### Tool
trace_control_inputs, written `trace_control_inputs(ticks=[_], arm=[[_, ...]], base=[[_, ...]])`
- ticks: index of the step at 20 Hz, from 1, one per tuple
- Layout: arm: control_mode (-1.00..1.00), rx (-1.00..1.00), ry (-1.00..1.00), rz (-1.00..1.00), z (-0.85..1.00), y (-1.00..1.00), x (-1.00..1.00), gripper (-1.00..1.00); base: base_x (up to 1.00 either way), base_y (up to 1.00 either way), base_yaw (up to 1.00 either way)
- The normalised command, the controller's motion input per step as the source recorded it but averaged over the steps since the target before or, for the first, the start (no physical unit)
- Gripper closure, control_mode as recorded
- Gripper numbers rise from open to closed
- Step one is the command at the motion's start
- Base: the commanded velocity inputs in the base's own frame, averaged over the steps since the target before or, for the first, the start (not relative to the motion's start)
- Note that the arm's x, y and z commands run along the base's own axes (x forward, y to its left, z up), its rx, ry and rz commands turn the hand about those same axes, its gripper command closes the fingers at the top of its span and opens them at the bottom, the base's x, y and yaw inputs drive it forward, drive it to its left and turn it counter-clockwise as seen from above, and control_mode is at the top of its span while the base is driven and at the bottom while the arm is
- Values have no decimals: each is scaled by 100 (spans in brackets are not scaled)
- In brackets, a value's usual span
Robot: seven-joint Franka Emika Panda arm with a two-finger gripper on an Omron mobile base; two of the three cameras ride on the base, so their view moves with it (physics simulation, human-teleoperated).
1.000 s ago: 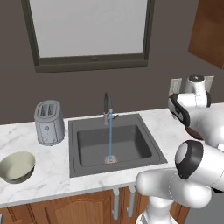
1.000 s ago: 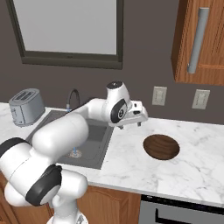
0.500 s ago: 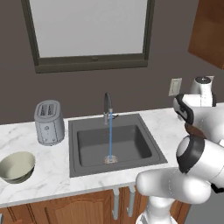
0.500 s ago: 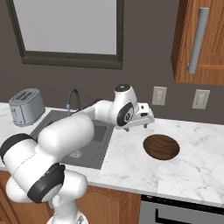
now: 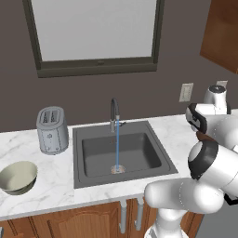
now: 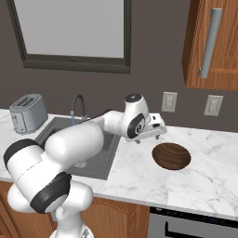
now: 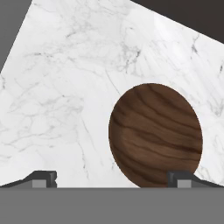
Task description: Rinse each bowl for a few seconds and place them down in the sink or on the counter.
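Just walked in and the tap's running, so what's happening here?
The robot's hand hovers open and empty above the dark wooden bowl on the counter right of the sink. Water streams from the faucet into the basin. The cream-green bowl sits untouched on the counter's far left, near the toaster.

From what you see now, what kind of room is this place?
Most likely a home kitchen, rendered in simulation. A dark sink with a running faucet sits in a marble counter over wooden cabinets, and a silver toaster stands nearby.
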Motion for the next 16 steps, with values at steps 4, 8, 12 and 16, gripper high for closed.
trace_control_inputs(ticks=[4, 8, 12, 16], arm=[[-100, -5, 0, 1, -24, -1, -3, -100], [-100, -5, 0, 0, -24, -2, 0, -100], [-100, -4, 0, 0, -20, -9, 0, -100], [-100, -2, 0, 0, -15, -13, 0, -100]], base=[[0, 0, 0], [0, 0, 0], [0, 0, 0], [0, 0, 0]])
